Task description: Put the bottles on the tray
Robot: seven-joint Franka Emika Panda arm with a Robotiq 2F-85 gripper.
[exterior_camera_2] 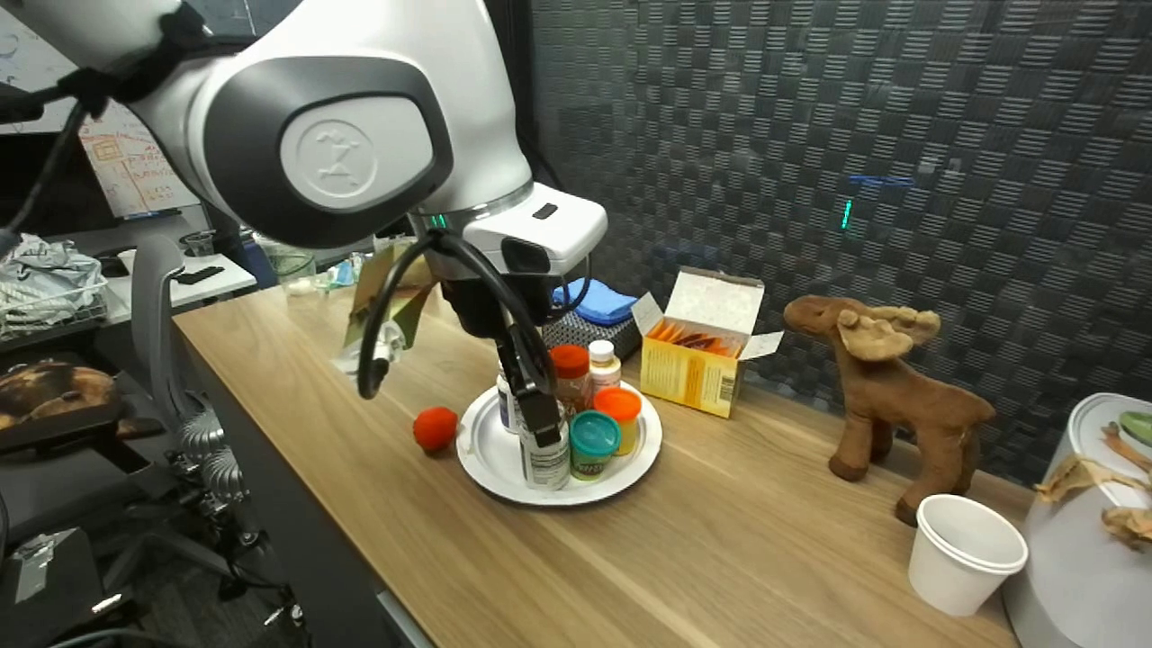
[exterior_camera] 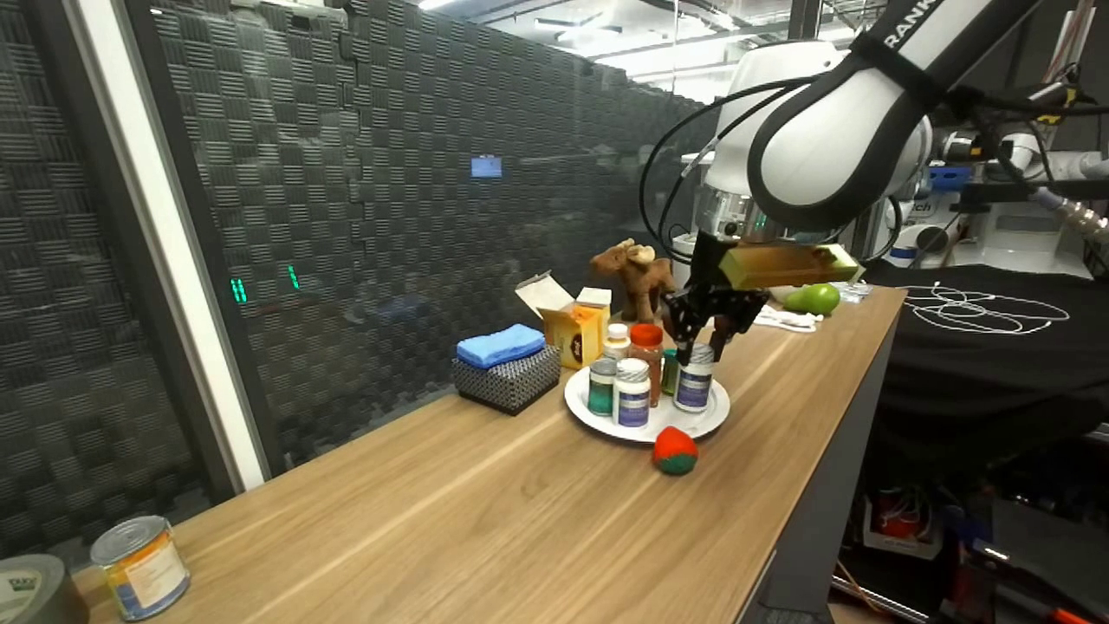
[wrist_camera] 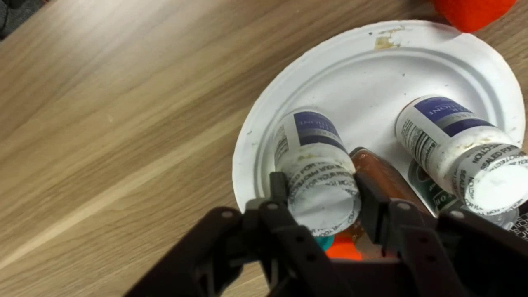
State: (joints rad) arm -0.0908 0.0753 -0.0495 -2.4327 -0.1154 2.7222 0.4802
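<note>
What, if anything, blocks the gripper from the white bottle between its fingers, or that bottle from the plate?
Nothing visible: the gripper clasps the white bottle, which appears to stand on the plate.

In both exterior views we faced a dark wall [exterior_camera: 416,191] of ribbed squares beyond a wood-grained table [exterior_camera: 485,520]. In an exterior view we saw a pale post [exterior_camera: 165,217] slanting between nine and ten o'clock, ceiling lights [exterior_camera: 693,54] glowing at one, and black cloth [exterior_camera: 962,373] draped at three. In an exterior view we had a whiteboard [exterior_camera_2: 135,171] with reddish writing at ten o'clock, a white desk [exterior_camera_2: 229,277] and a grey chair [exterior_camera_2: 153,297] at nine.
</note>
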